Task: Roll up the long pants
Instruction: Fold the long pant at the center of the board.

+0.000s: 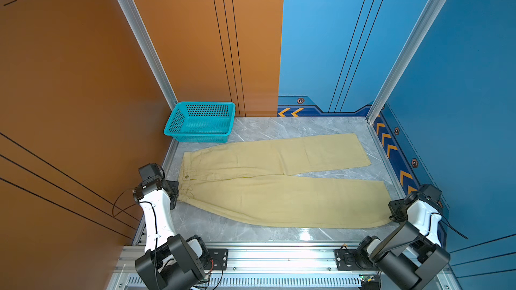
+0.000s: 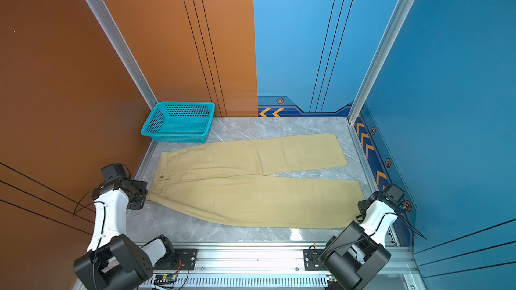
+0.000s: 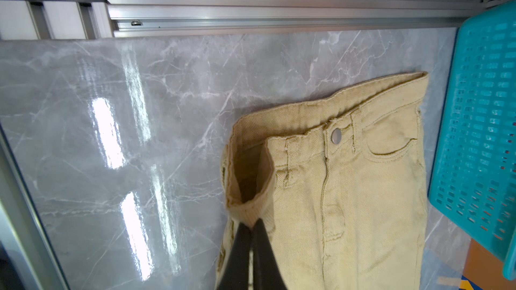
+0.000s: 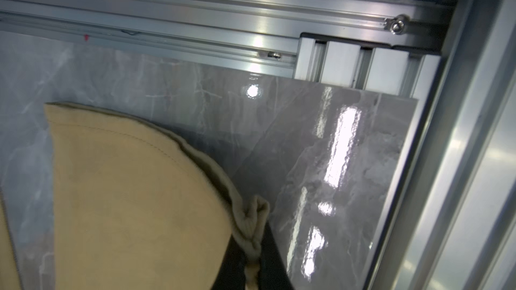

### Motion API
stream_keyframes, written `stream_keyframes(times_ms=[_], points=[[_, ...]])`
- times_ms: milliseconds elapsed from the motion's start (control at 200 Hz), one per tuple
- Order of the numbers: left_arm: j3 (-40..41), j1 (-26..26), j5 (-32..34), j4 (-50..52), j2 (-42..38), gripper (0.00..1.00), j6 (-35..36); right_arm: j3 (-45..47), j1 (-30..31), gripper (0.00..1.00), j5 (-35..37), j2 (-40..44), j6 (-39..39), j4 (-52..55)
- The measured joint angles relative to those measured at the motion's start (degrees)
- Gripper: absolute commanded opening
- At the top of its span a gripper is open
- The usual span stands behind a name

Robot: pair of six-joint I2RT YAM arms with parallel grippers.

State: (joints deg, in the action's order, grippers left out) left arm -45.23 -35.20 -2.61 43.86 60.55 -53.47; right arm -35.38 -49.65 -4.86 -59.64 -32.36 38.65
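Observation:
The long pants lie flat on the grey marble table, khaki-tan, with the waistband to the left and both legs running right. The far leg angles toward the back right. My left gripper is shut on the near corner of the waistband; the left wrist view shows the black jaws pinching a raised fold of the pants, close to the button. At the hem of the near leg, my right gripper is shut on a bunched corner of the pants.
A teal plastic basket stands at the back left corner, just behind the waistband. Aluminium frame rails border the table, with orange and blue walls close around it.

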Motion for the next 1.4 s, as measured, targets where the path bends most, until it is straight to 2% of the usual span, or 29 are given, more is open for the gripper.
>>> stream_keyframes(times_ms=[85, 170, 395, 545, 696, 841, 1006, 1156, 1401], points=[[0.1, -1.0, -2.4, 1.2, -2.6, 0.0, 1.0, 0.0, -0.1, 0.0, -3.0, 7.1, 0.0, 1.8], [0.1, -2.2, -5.6, 2.6, -5.5, 0.0, 1.6, 0.0, -0.2, 0.0, -6.1, 10.4, -0.5, 3.3], [1.3, -2.3, -13.0, 4.3, -14.1, 0.0, 1.0, -0.5, -0.3, 0.0, -12.3, 11.1, -0.9, 7.1], [0.9, -0.1, -14.6, 4.7, -16.2, 0.0, 3.3, -0.9, 0.9, 0.0, -16.3, 11.4, -0.3, 7.2], [-6.3, 5.9, -16.9, 5.1, -10.7, 0.0, 9.3, -0.9, 4.2, 0.0, -21.2, 11.2, 1.7, 5.7], [-13.1, 8.2, -22.2, 3.1, -3.4, 0.0, 12.1, -1.5, 8.0, 0.0, -25.7, 10.4, 3.3, 4.6], [-15.0, 7.3, -26.5, 2.7, -3.4, 0.0, 10.6, -2.9, 10.1, 0.0, -27.6, 13.9, 3.6, 4.7], [-17.2, 4.1, -28.2, 2.8, -1.7, 0.0, 9.0, -3.9, 10.2, 0.0, -28.7, 15.8, 2.3, 4.6], [-25.2, 2.1, -26.9, 3.3, 6.0, 0.0, 7.1, -7.5, 10.2, 0.0, -30.2, 7.5, -2.8, -1.3]])
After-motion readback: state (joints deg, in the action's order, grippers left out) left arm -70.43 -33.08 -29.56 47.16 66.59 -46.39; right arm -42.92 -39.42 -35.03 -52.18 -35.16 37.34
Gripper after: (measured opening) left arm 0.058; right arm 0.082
